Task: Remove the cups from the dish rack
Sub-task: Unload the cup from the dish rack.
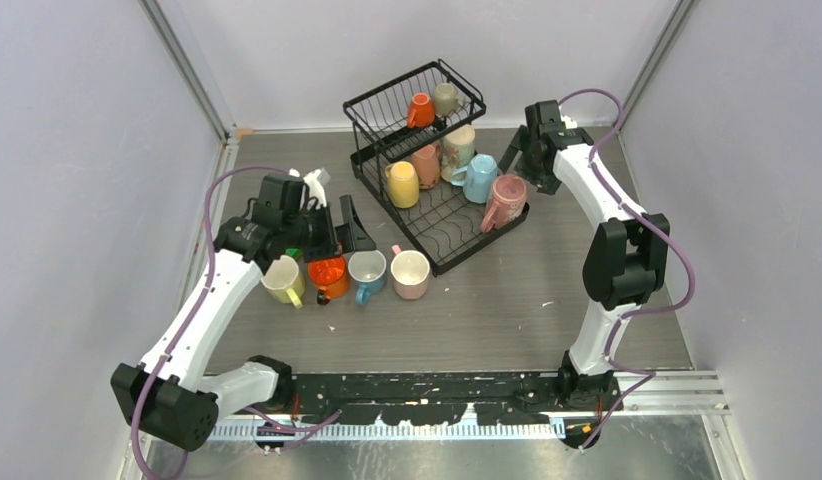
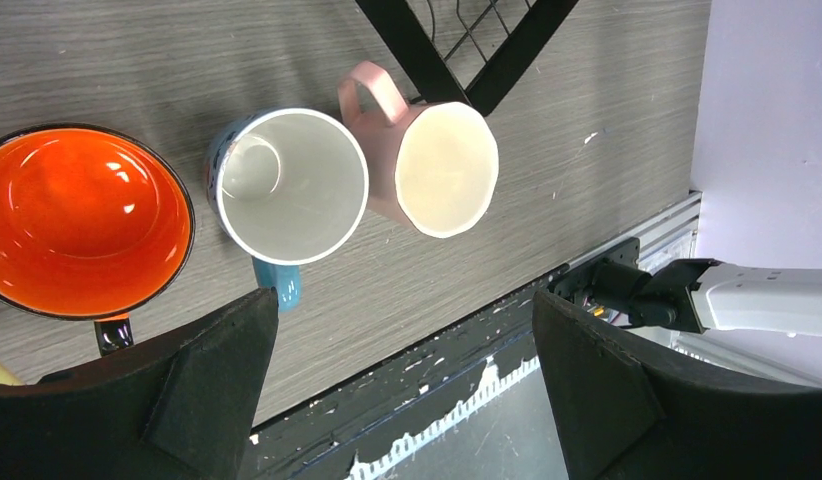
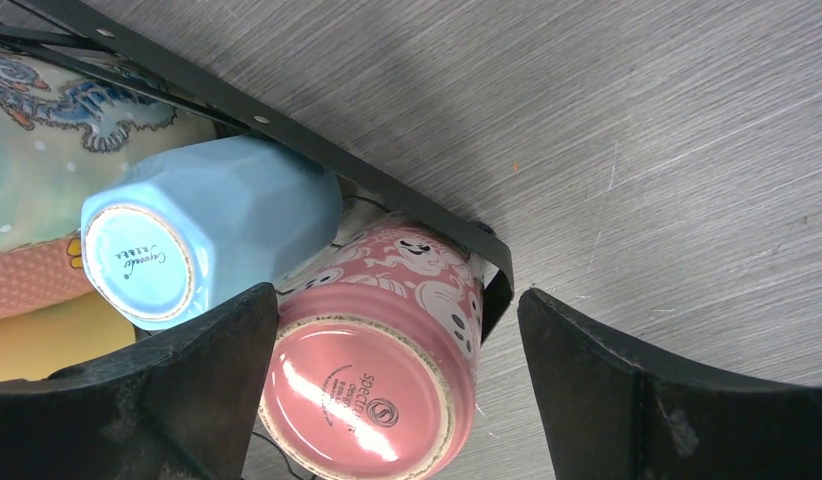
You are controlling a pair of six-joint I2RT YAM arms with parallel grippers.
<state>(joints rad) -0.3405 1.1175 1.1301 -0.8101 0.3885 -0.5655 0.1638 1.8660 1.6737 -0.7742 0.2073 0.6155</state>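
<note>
Right now your right gripper (image 3: 397,300) is the nearer one. Its fingers stand wide apart over the pink mug (image 3: 372,385), which sits base-up and tilted at the right-hand corner of the dish rack (image 1: 370,100)'s lower tray, closer to one finger than the other. Your left gripper (image 2: 404,300), fingers also apart, hangs over cups (image 2: 292,185) standing near the worktop (image 1: 507,300)'s left edge.
</note>
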